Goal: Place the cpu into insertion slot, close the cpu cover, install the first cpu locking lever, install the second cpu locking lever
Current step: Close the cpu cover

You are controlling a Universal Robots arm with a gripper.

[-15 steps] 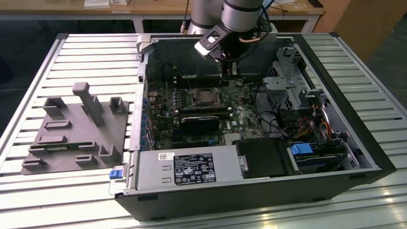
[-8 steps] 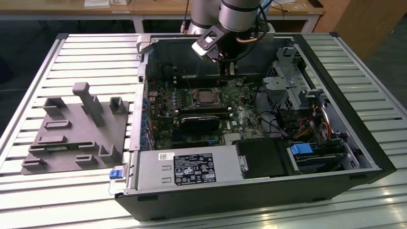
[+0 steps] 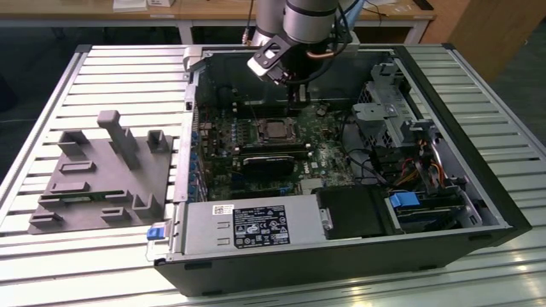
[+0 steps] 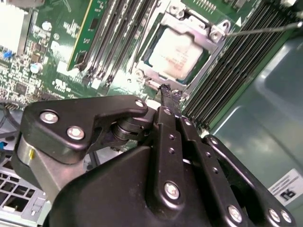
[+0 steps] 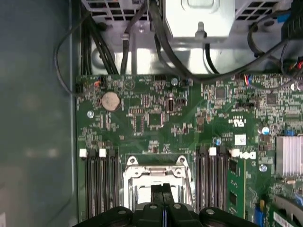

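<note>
1. Exterior view: an open computer case (image 3: pixel 341 268) lies on its side on a slatted metal surface (image 3: pixel 119 70), and my arm (image 3: pixel 303 22) reaches into it from above.
2. On that same surface, toward the exterior view's left, a grey moulded fixture (image 3: pixel 94 173) sits just beside the case.
3. Behind the surface I see pale wooden desks (image 3: pixel 213 9) and a wooden panel (image 3: pixel 490 25) over a dark floor.
4. The cpu (image 3: pixel 275 130) sits in the insertion slot (image 3: pixel 259 131) on the green motherboard (image 3: pixel 224 131), well apart from the power supply (image 3: pixel 247 230) at the case's near edge.
5. In the second wrist view the cpu cover (image 4: pixel 211 47) lies flat around the chip as a silvery frame.
6. My claw (image 4: pixel 166 91) has its fingers pressed together, with only a thin seam between them. The tips are just beside the cover's edge, and in the first wrist view they hang over the socket.
7. A thin lever rod (image 4: pixel 265 29) runs out from the cover's corner across the black memory slots (image 4: pixel 246 61).
</note>
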